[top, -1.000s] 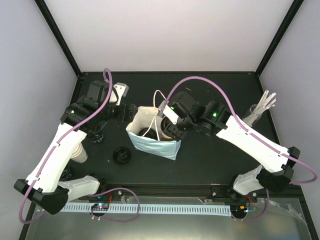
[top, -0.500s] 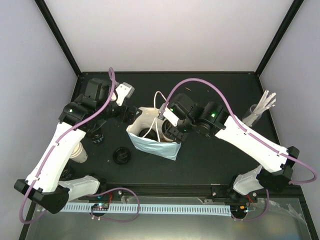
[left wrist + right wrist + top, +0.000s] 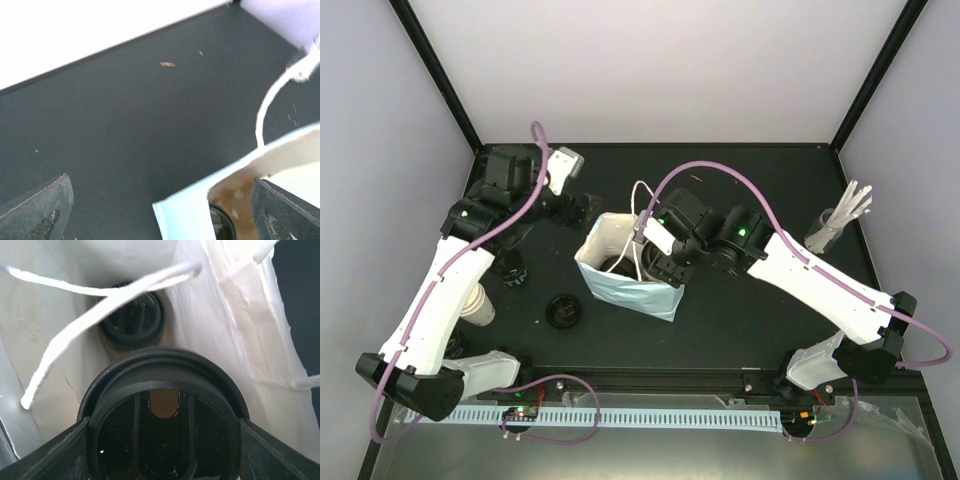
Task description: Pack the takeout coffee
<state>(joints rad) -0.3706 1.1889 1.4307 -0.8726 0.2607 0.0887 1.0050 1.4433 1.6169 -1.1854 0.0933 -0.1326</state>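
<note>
A matte black surface [image 3: 720,320] is being enclosed by pale walls. Mid-surface, in the creased paper bag [image 3: 625,292], a glossy-lidded cup [image 3: 162,425] is being pinched by the right gripper [image 3: 663,262] above another cup [image 3: 132,320] in the pulp carrier [image 3: 109,347]. The left gripper [image 3: 577,211] is being held spread. A cream cup [image 3: 478,306] and loose lid [image 3: 562,311] are being left out at the left edge.

Matte black table [image 3: 750,185] enclosed by three pale walls [image 3: 650,60] (black struts [image 3: 436,72] run along the two far corners). A white slotted rail [image 3: 650,413] lines the table's near edge; lighting even.
</note>
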